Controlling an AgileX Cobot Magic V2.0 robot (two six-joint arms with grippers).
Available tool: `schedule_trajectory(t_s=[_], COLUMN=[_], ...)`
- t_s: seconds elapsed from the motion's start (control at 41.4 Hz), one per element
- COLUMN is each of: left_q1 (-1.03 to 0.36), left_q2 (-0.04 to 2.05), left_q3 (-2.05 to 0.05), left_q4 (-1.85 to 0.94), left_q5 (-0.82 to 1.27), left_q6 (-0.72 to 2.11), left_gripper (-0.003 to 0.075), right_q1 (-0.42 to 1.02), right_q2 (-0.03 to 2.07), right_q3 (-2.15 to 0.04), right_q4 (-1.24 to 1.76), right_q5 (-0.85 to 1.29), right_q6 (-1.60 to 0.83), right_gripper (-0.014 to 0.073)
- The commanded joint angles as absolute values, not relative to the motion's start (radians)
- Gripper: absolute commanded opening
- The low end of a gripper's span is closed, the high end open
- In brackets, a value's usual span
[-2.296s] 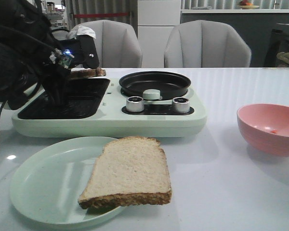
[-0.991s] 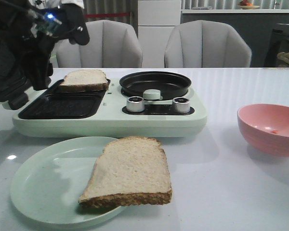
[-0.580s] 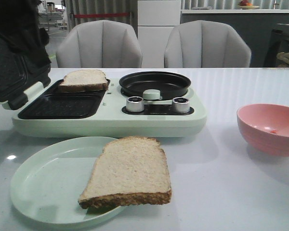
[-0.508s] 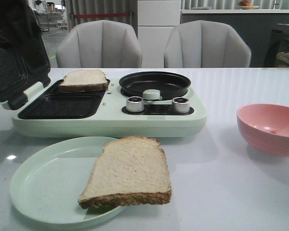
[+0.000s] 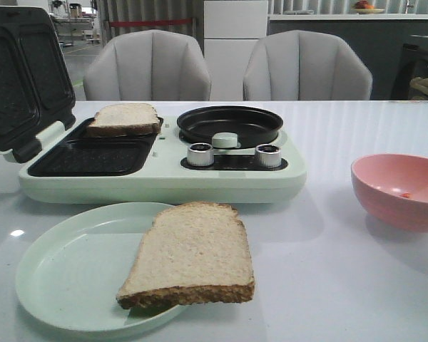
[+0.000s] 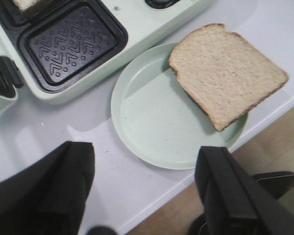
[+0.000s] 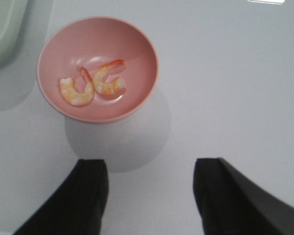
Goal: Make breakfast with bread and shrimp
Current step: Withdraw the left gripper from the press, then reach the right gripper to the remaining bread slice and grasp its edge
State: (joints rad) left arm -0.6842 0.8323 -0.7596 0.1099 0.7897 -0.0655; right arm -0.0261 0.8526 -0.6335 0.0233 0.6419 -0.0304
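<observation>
Below my left pincer (image 6: 146, 193), which hangs released with its two dark fingers spread wide and nothing between them, I see the pale green plate (image 6: 152, 132) on the white table (image 6: 49, 147). One bread slice (image 6: 224, 73) lies on that plate, on the side away from the left finger, its crust edge jutting out past the plate rim. Beyond the plate from this pincer sits the mint-green breakfast maker (image 5: 164, 182), lid (image 5: 18, 75) tipped up and open; its nearer grill well (image 6: 71, 44) is bare, and the second bread slice (image 5: 123, 118) rests in the farther well. Beside the grill wells I can see the round black pan (image 5: 230, 125) and two silver knobs (image 5: 200, 154).

Under my right pincer (image 7: 149, 188), also released and wide apart over bare table, the pink bowl (image 7: 137, 44) stands just ahead of the fingertips. Two shrimp (image 7: 92, 84) lie curled side by side in its bottom, touching each other.
</observation>
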Motion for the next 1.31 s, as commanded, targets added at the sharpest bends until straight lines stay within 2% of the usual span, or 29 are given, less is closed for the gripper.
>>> schedule_trajectory(t_s=[0.0, 0.218, 0.338, 0.508, 0.701, 1.015, 1.281], left_q1=[-0.694, -0.694, -0.694, -0.694, -0.694, -0.694, -0.694], left_q2=[0.741, 0.626, 0.623, 0.625, 0.625, 0.625, 0.625], left_q3=[-0.747, -0.712, -0.712, -0.712, -0.712, -0.712, -0.712], left_q4=[0.034, 0.006, 0.006, 0.006, 0.008, 0.008, 0.008], left_q5=[0.709, 0.707, 0.707, 0.702, 0.683, 0.661, 0.648], left_q6=[-0.066, -0.066, -0.066, -0.066, -0.066, -0.066, -0.066], left_gripper=[0.0491, 0.0491, 0.0491, 0.0491, 0.0491, 0.0491, 0.0491], right_q1=[-0.027, -0.027, -0.027, -0.015, 0.083, 0.312, 0.360], right_q2=[0.848, 0.848, 0.853, 0.886, 0.970, 1.193, 1.383], right_q3=[-0.662, -0.662, -0.662, -0.663, -0.663, -0.663, -0.663], right_q4=[0.017, 0.033, 0.143, 0.366, 0.644, 0.821, 0.995], right_q5=[0.582, 0.584, 0.591, 0.657, 0.710, 0.632, 0.560], right_q6=[-0.039, -0.039, -0.048, -0.215, -0.397, -0.418, -0.482], right_gripper=[0.0496, 0.0496, 0.0496, 0.0496, 0.0496, 0.0496, 0.0496])
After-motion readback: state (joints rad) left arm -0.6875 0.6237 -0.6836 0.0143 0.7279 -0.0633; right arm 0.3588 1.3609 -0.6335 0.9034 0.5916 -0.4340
